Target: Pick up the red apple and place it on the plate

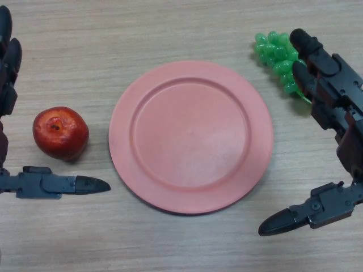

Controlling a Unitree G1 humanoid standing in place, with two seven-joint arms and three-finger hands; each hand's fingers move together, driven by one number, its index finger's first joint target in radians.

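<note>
The red apple [60,132] is resting on the worktop [181,28], just left of the pink plate [191,136]. The left hand [39,182] is flanking the apple, fingers [8,62] spread apart. The right hand [334,113] is hovering with fingers apart beside green grapes [276,56].

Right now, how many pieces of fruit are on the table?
2. The red apple lies left of the pink plate, between the open left hand's fingers and thumb. The green grapes, one bunch, lie at the plate's upper right, partly hidden behind the right hand.

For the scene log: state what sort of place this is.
Probably a tabletop test setup, not a real kitchen: a bare wood-grain table holding just an empty pink plate, a red apple and green grapes, likely props.
</note>
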